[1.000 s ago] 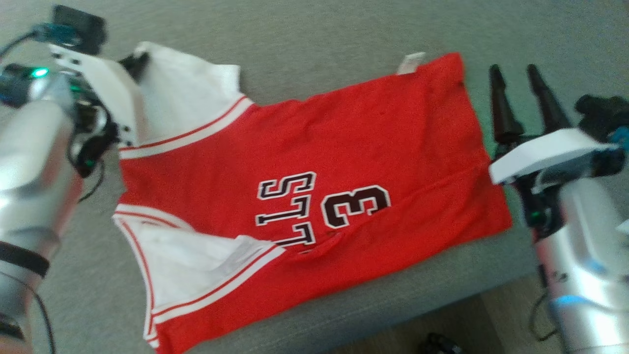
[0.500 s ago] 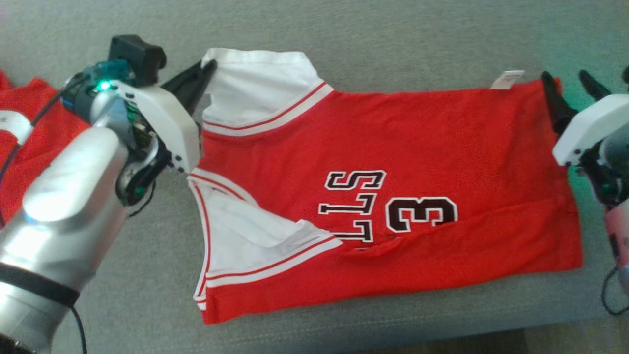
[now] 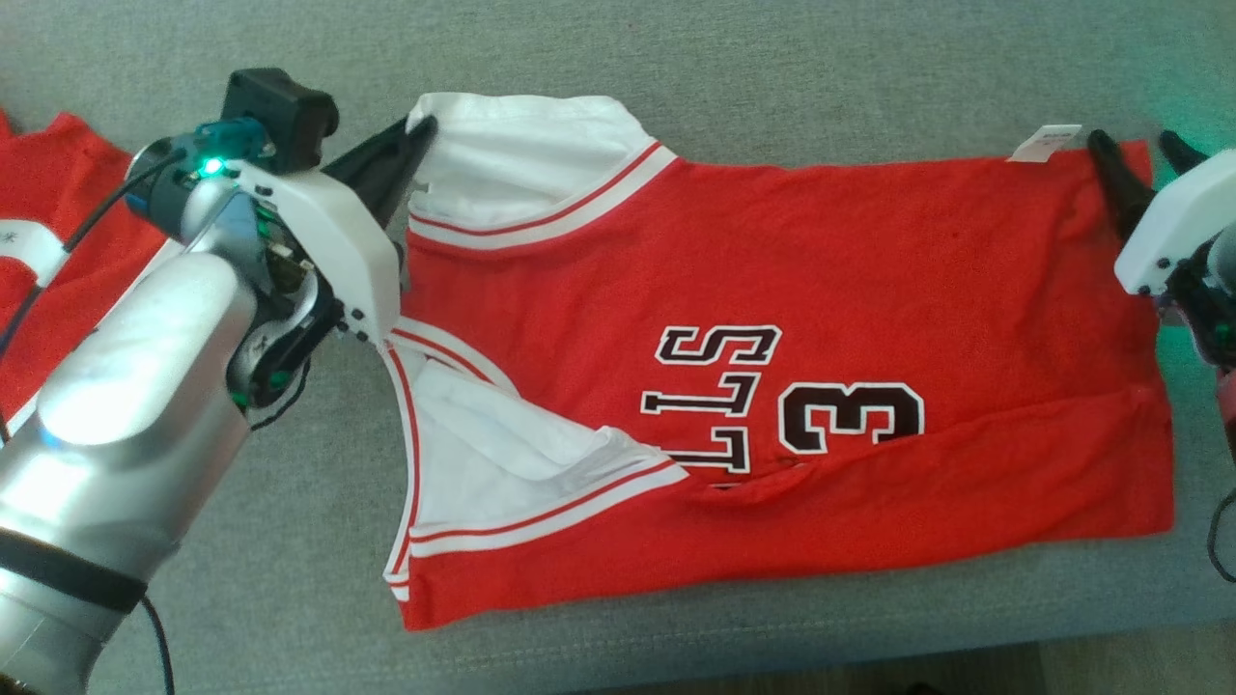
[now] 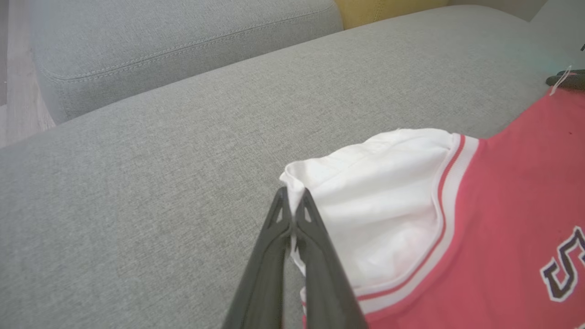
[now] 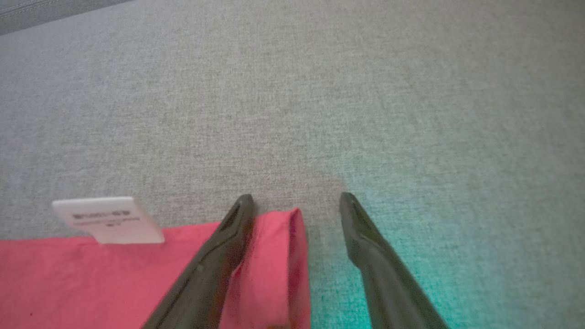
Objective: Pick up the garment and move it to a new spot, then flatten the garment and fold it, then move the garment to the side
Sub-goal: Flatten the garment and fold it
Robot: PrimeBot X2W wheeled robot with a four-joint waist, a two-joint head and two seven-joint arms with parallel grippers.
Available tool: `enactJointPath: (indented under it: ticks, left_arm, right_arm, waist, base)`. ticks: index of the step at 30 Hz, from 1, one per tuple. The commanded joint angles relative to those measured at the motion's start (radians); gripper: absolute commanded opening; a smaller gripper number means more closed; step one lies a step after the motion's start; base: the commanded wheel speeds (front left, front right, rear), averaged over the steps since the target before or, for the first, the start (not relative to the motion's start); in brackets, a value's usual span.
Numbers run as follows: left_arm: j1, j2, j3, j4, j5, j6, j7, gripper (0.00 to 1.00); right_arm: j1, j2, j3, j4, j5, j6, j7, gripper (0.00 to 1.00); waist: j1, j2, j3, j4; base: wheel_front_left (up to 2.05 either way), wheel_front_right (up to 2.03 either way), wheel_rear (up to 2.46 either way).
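The garment (image 3: 772, 290) is a red jersey with white shoulder panels, dark lettering and a "3", spread flat on a grey couch seat (image 3: 676, 58). My left gripper (image 3: 421, 127) is shut on the white shoulder corner (image 4: 292, 183) at the far left of the garment. At the far right hem corner (image 5: 283, 228), my right gripper (image 3: 1139, 143) stands open, its two fingers straddling the red corner just above the cloth. A white tag (image 5: 107, 219) sticks out from the hem to the left of that corner.
Another red cloth (image 3: 48, 241) lies at the left edge of the seat. The couch backrest (image 4: 183, 41) rises behind, with a yellow cushion (image 4: 379, 7) beyond it. Bare grey seat surrounds the garment; the seat's front edge (image 3: 821, 666) runs along the bottom.
The head camera swung left, shifting the scene right. My right gripper has come down to the garment's far right corner. The left gripper stays shut on the shoulder.
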Motion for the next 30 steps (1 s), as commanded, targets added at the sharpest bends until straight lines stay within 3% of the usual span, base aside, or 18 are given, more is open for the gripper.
enactJointPath:
  ticks: [1, 13, 19, 25, 30]
  left_arm:
    - [-0.027, 0.044, 0.055, -0.023, -0.005, 0.01, -0.006, 0.0]
    - [-0.068, 0.034, 0.122, 0.055, -0.026, 0.07, -0.08, 0.0]
    - [-0.155, -0.013, 0.158, 0.14, -0.023, 0.091, -0.149, 0.0]
    - [-0.223, -0.07, 0.175, 0.233, -0.026, 0.084, -0.219, 0.0]
    - [-0.233, -0.111, 0.157, 0.32, -0.03, 0.04, -0.244, 0.0]
  right_arm:
    - [0.0, -0.016, 0.022, -0.011, 0.009, -0.001, 0.005, 0.0]
    - [-0.084, -0.045, 0.045, 0.026, 0.008, -0.001, -0.143, 0.0]
    - [-0.151, -0.05, 0.027, 0.07, -0.005, -0.001, -0.22, 0.0]
    - [-0.197, -0.043, 0.019, 0.124, -0.038, -0.001, -0.295, 0.0]
    - [-0.198, -0.032, 0.036, 0.151, -0.038, -0.001, -0.353, 0.0]
  waist:
    - [0.0, 0.0, -0.002, -0.002]
    - [0.0, 0.0, -0.009, -0.009]
    - [0.0, 0.0, -0.001, 0.003]
    - [0.0, 0.0, -0.005, 0.011]
    - [0.0, 0.0, -0.022, 0.016]
  base:
    - [0.0, 0.0, 0.0]
    - [0.0, 0.0, 0.0]
    - [0.0, 0.0, 0.0]
    - [0.0, 0.0, 0.0]
    - [0.0, 0.0, 0.0]
